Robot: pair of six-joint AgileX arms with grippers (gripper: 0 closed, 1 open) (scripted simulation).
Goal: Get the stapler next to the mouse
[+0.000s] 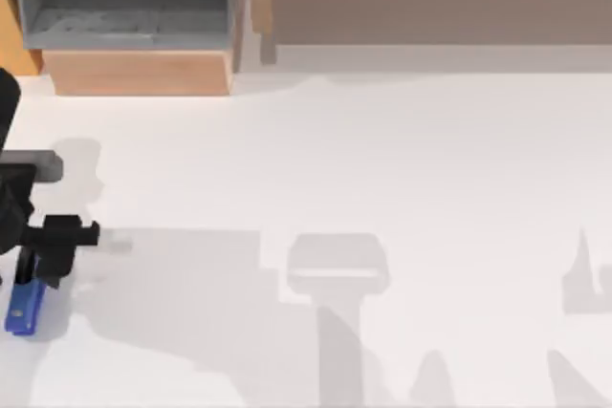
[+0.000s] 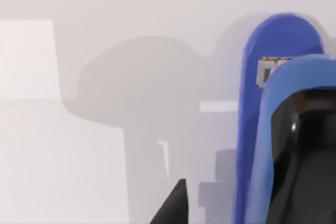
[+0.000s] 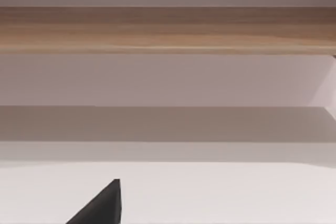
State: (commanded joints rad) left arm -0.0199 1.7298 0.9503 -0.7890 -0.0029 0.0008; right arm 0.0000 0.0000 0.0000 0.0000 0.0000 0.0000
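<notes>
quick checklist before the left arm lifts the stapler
1. Stapler within reach, at the table's left edge: ok.
2. Left gripper over the stapler's far end: ok.
3. Fingers shut on the stapler: cannot tell.
4. Stapler lying flat on the table: ok in the top view.
5. Mouse located as the goal: not ok, no mouse seen.
6. Right gripper out of the way: ok, one finger faces the wooden shelf.

No legible txt; small label on stapler (image 2: 273, 69) maybe printed, too blurred.
</notes>
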